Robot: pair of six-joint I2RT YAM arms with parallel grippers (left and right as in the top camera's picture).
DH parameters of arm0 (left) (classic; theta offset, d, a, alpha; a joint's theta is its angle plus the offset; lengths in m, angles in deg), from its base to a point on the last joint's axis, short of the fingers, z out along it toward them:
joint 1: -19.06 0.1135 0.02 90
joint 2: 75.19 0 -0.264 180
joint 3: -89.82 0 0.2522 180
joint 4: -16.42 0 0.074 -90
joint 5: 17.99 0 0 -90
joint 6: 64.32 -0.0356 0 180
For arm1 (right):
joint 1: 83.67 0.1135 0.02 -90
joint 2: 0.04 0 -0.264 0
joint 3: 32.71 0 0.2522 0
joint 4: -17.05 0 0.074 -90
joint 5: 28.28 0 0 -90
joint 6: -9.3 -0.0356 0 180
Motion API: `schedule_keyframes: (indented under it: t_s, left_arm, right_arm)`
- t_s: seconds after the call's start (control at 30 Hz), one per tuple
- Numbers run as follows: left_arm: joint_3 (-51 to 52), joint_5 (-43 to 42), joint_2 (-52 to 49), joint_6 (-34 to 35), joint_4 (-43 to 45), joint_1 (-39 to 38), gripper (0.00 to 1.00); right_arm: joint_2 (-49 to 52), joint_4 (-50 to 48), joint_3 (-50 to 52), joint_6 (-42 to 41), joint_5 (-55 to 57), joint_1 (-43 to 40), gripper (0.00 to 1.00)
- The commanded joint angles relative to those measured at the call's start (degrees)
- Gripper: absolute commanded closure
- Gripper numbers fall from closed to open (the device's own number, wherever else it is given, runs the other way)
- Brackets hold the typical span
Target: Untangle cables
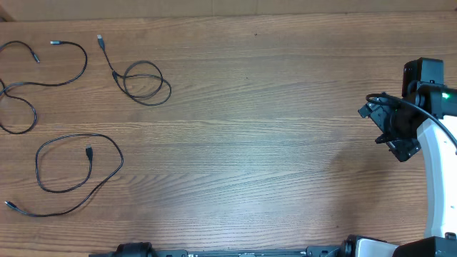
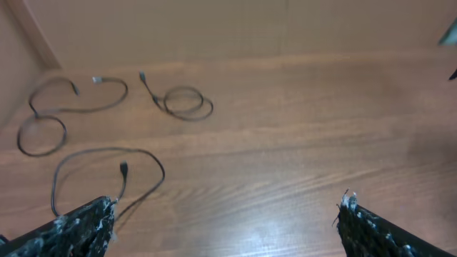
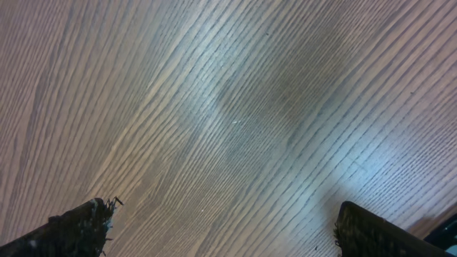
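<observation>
So at that moment nothing was being held at all. In the overhead view the three cords sat bunched toward the left side of the counter (image 1: 271, 143), each one lying apart from the other two. The long wavy cable (image 1: 86, 61) was in the upper left corner, snaking from a silver tip down into a loop at the left edge of the frame and crossing over itself on the way. Just right of it was the coiled cable (image 1: 113, 71), a couple of overlapping rings with a short tail pointing up and left to a small plug. Below those, in the lower left, the big looped cable (image 1: 88, 153) made one wide ring with a plug end dangling inside it and its other end trailing off toward the left edge. The left end effector (image 2: 227, 207) had its jaws wide apart, looking across bare wood with all three cords further up and left in its view. The right end effector (image 3: 225, 208) was spread wide too, above plain wood grain, and the right arm (image 1: 435, 143) sat way over at the right edge of the overhead frame, well apart from every cord.
</observation>
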State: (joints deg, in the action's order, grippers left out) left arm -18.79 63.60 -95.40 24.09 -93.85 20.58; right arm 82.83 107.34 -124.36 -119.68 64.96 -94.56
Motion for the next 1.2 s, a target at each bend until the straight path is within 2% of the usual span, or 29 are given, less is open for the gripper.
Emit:
schedule_keyframes:
  t_s: [0.0, 0.37, 0.53, 1.17]
  left_arm:
    - [0.1, -0.4, 5.4, 0.5, -0.3, 0.3, 0.0]
    - [0.1, -0.4, 20.0, 0.5, -0.3, 0.3, 0.0]
    - [-2.5, -0.4, 19.9, 0.5, -0.2, 0.4, 0.0]
    - [-2.5, -0.4, 19.9, 0.5, 0.0, 0.4, 0.0]
  right_arm:
    - [-1.1, -0.1, -1.2, 0.2, 0.5, -0.4, 0.0]
    - [-1.1, -0.1, -1.2, 0.2, 0.5, -0.4, 0.0]
    - [-1.1, -0.1, -1.2, 0.2, 0.5, -0.4, 0.0]
    - [-1.1, -0.1, -1.2, 0.2, 0.5, -0.4, 0.0]
